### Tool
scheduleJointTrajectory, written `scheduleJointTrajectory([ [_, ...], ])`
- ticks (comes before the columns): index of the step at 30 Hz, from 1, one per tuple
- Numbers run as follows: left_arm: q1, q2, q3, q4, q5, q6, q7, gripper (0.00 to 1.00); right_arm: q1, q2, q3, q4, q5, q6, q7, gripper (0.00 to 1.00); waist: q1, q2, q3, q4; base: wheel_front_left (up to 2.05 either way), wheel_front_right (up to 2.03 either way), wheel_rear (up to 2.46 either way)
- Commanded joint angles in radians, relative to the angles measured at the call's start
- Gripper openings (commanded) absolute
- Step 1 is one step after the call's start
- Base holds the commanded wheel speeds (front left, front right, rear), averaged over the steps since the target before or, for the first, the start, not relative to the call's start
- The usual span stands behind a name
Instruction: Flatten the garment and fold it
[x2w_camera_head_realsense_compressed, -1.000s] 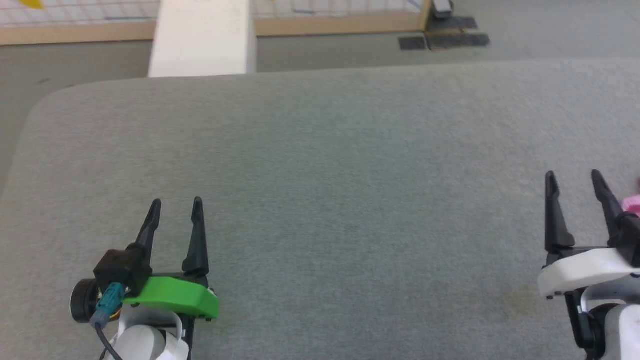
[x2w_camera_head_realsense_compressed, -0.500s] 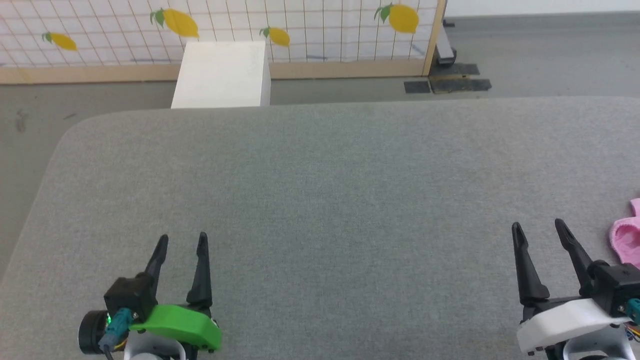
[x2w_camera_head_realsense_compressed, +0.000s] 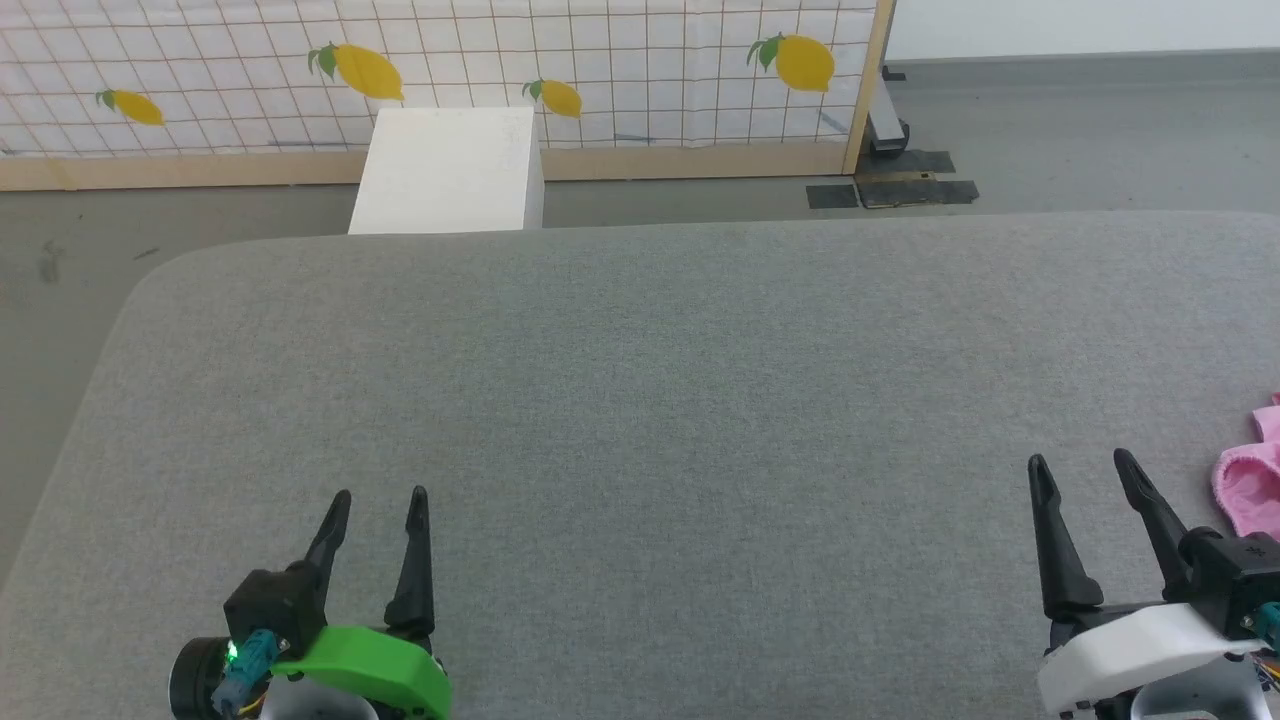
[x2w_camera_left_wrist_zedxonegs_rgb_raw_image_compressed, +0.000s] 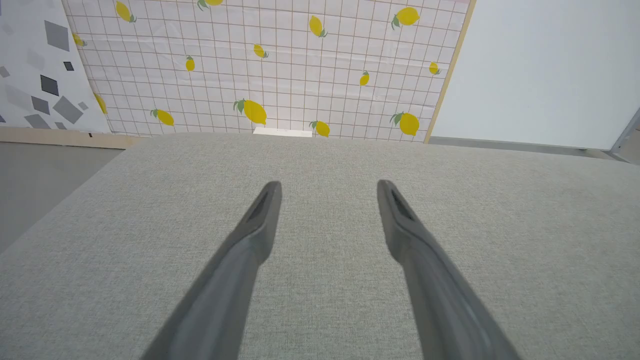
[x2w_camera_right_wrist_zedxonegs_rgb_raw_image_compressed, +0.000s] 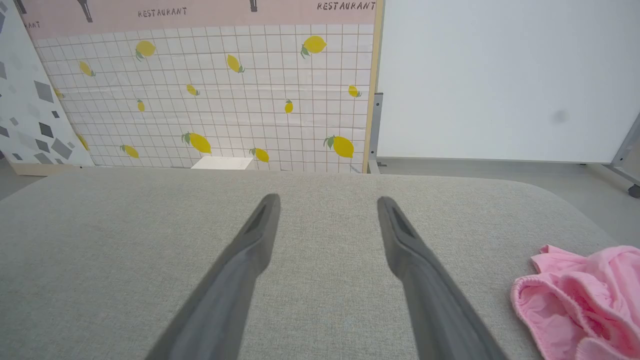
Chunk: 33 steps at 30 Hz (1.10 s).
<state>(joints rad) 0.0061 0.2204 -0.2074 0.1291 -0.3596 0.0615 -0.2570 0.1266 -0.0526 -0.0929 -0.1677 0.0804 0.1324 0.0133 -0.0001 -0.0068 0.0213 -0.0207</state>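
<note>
The garment (x2w_camera_head_realsense_compressed: 1250, 485) is a bunched pink cloth lying on the grey table (x2w_camera_head_realsense_compressed: 640, 400) at the right edge of the head view, cut off by the frame. The right wrist view shows the garment (x2w_camera_right_wrist_zedxonegs_rgb_raw_image_compressed: 585, 300) crumpled at the lower right, with a gathered hem. My right gripper (x2w_camera_head_realsense_compressed: 1082, 462) stands open just left of it, not touching, with nothing between its fingers (x2w_camera_right_wrist_zedxonegs_rgb_raw_image_compressed: 260, 235). My left gripper (x2w_camera_head_realsense_compressed: 380, 495) is open and empty near the table's front left, far from the cloth. In the left wrist view its fingers (x2w_camera_left_wrist_zedxonegs_rgb_raw_image_compressed: 265, 210) hang over bare table.
A white box (x2w_camera_head_realsense_compressed: 450, 170) stands on the floor beyond the table's far edge, before a lemon-print screen (x2w_camera_head_realsense_compressed: 600, 70). The table's left corner (x2w_camera_head_realsense_compressed: 150, 280) is rounded. Grey floor (x2w_camera_head_realsense_compressed: 1050, 130) lies beyond the far right.
The head camera has tilted up, so the screen and more of the garment came into view. Both grippers stay open and have moved a little, at about the same height.
</note>
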Motion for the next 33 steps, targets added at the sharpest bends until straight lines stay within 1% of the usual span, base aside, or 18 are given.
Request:
scheduleJointTrajectory([
  [1, 0.008, -0.003, 0.001, 0.003, -0.005, -0.005, -0.005, 1.00, 0.008, 0.002, -0.001, -0.006, 0.004, -0.002, 0.002, 1.00, 0.0001, 0.0068, 0.001, -0.001, 0.00, 0.00, 0.00],
  [11, 0.002, -0.003, 0.002, 0.007, -0.003, -0.005, -0.005, 1.00, 0.008, 0.002, 0.001, -0.002, 0.008, -0.002, 0.002, 1.00, 0.0001, 0.0068, 0.001, 0.000, 0.00, 0.00, 0.00],
  [12, 0.000, 0.000, 0.001, 0.005, 0.000, 0.000, 0.000, 0.00, 0.000, 0.000, 0.001, 0.000, 0.000, 0.000, 0.001, 0.00, 0.0001, 0.0000, 0.001, 0.000, 0.00, 0.00, 0.00],
  [33, -0.001, -0.030, 0.037, -0.019, 0.065, -0.011, 0.046, 0.00, -0.023, 0.000, 0.017, 0.030, -0.015, 0.000, -0.001, 0.00, 0.0001, 0.0012, -0.003, 0.003, 0.00, 0.00, 0.00],
])
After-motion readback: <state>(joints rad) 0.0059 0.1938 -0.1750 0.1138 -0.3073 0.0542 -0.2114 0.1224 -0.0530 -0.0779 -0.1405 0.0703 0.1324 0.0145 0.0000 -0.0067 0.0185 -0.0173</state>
